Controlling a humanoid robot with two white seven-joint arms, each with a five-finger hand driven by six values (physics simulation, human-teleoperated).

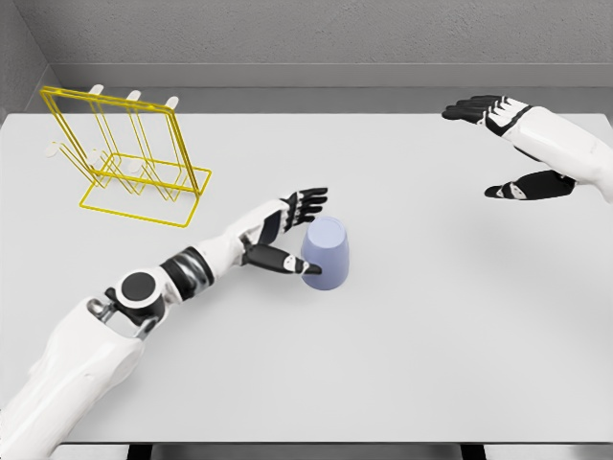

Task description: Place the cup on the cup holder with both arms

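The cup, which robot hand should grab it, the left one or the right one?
Probably the left hand. Its open fingers are right beside the cup, thumb touching it. The right hand hangs open far off by the table's right edge.

We found no readable text, label, brand, number or sign anywhere in the head view.
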